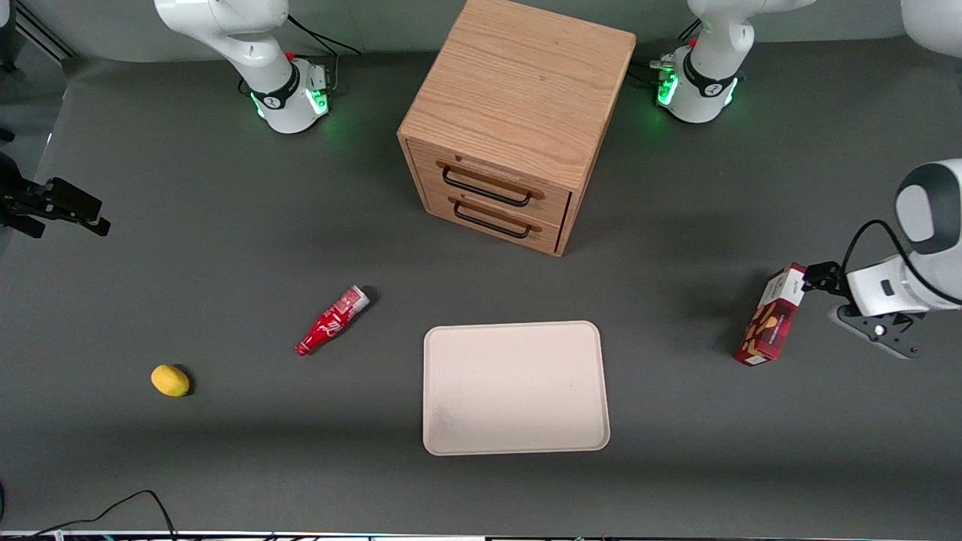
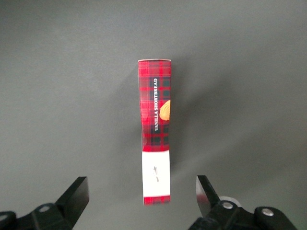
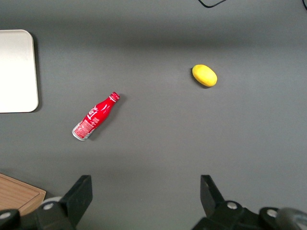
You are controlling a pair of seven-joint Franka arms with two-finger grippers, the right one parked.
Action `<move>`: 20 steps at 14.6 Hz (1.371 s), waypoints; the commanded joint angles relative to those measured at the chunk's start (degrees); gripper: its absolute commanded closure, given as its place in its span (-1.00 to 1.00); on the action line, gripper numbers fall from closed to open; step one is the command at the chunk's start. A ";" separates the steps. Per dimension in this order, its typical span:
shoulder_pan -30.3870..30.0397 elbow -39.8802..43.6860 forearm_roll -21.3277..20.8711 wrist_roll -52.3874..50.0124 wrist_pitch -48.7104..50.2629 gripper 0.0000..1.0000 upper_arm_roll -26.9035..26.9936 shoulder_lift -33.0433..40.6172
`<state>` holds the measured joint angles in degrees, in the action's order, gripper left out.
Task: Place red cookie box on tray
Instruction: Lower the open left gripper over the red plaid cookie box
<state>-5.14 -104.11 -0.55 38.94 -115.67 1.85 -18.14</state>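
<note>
Reading "VANILLA SHORTBREAD", red cookie box [image 2: 156, 129], gripper [image 2: 142, 191] spread

one red cookie box [image 1: 772, 315], one tray [image 1: 515, 388], one red bottle [image 1: 331, 321], one lemon [image 1: 170, 380], one wooden two-drawer cabinet [image 1: 511, 120], one gripper [image 2: 141, 196] above the box, fingers apart

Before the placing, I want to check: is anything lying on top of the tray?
Nothing shows on the tray. The red cookie box stands on the table toward the working arm's end, with the open end effector above it.
</note>
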 commanded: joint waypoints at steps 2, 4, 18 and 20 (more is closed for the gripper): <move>0.04 -7.50 0.90 1.32 -6.93 -1.00 0.09 2.40; 0.04 -8.29 0.90 1.32 -7.82 -1.00 0.09 2.32; 0.22 -12.34 1.69 1.32 -15.72 -1.00 -0.18 -0.84; 0.30 -12.34 1.69 1.32 -16.61 -1.00 -0.27 -1.72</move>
<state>-5.13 -115.87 0.35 39.15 -130.57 1.54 -19.28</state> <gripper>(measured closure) 0.000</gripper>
